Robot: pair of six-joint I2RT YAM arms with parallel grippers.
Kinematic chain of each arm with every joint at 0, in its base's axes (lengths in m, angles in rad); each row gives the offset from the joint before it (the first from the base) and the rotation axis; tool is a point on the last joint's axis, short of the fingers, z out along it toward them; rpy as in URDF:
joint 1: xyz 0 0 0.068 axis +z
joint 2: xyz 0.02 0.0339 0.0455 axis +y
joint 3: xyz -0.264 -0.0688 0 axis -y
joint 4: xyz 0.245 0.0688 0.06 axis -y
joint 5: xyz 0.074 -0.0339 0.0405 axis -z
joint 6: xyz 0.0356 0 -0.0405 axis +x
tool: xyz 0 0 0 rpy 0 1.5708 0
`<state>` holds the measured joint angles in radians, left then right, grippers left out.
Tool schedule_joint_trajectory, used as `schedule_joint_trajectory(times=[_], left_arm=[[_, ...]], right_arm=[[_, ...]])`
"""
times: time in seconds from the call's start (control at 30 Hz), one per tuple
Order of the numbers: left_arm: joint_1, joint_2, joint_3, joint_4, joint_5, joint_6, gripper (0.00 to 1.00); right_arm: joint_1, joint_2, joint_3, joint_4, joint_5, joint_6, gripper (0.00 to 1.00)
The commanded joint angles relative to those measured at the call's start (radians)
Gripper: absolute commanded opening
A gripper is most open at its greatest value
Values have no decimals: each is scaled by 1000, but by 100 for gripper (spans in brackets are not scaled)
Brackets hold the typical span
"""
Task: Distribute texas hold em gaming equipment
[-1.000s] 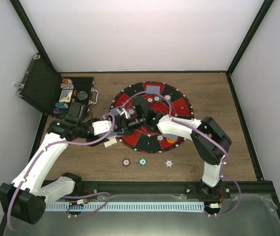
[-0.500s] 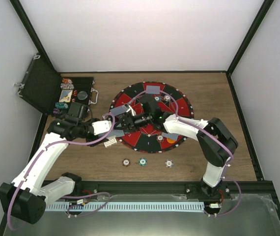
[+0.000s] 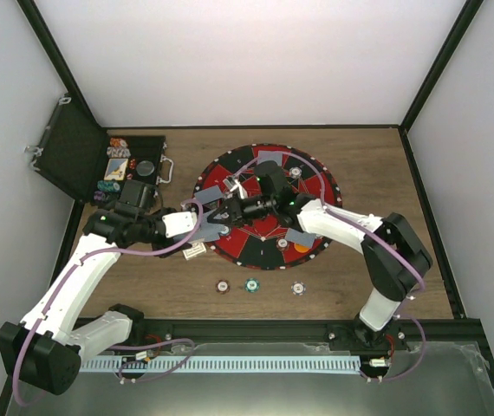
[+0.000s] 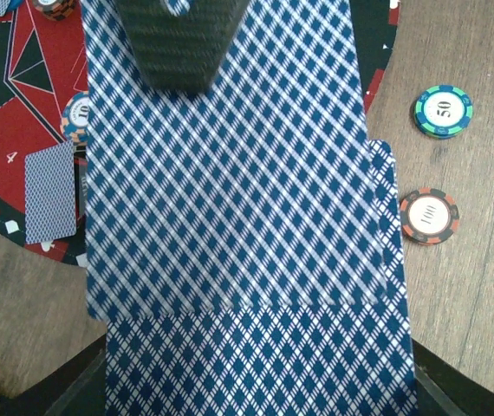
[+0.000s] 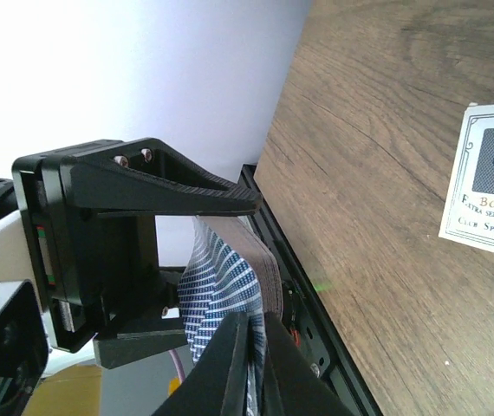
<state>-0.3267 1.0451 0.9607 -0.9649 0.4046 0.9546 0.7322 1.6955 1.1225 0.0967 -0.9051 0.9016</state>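
My left gripper [image 3: 186,234] is shut on a deck of blue-backed playing cards [image 3: 208,213] held over the left edge of the round red and black mat [image 3: 316,186]. The deck [image 4: 256,364] fills the left wrist view, its top card [image 4: 230,191] slid forward. My right gripper [image 3: 228,208] meets the deck from the right. In the right wrist view the right gripper [image 5: 253,328] is shut on the edge of that top card [image 5: 217,290]. Dealt cards [image 3: 271,157] and chips [image 3: 293,172] lie on the mat, with an orange button [image 3: 302,247]. The left jaws are hidden behind the deck.
Three chips [image 3: 251,284] lie in a row on the wood in front of the mat. The card box [image 3: 194,250] lies by the mat's left edge. The open black case [image 3: 74,156] with more chips stands at the far left.
The right gripper has shifted a little at the deck and closed on the top card. The left arm and deck have stayed still.
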Motion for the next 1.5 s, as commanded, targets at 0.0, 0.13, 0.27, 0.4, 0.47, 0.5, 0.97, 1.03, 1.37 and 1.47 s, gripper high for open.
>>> schedule_joint_trajectory(times=[0.0,0.13,0.27,0.4,0.47,0.5,0.97,1.03,1.37,1.47], left_arm=[[3,-5,-1,31,24,18,5],[2,-3,-4,30,18,19,5],[3,-3,-10,34,5,22,5],[3,-4,-12,32,-6,24,5],[3,-3,-7,28,-5,25,5],[3,-3,-5,27,-1,24,5],[2,-7,1,23,17,16,5],[3,-6,1,25,20,14,5],[2,-2,6,25,20,10,5],[2,-3,15,22,23,5,5]], right_arm=[[-27,-42,-1,-62,21,-32,3],[-51,-47,10,-96,14,-58,1],[-100,-34,39,-109,-6,-68,1],[-174,30,118,-145,-25,-105,1],[-208,92,173,-169,-24,-131,1],[-221,134,204,-178,-22,-140,1],[-236,813,969,-458,61,-208,1],[-236,860,1028,-475,61,-205,1],[-235,859,1042,-547,105,-264,40],[-235,824,1032,-589,153,-300,48]])
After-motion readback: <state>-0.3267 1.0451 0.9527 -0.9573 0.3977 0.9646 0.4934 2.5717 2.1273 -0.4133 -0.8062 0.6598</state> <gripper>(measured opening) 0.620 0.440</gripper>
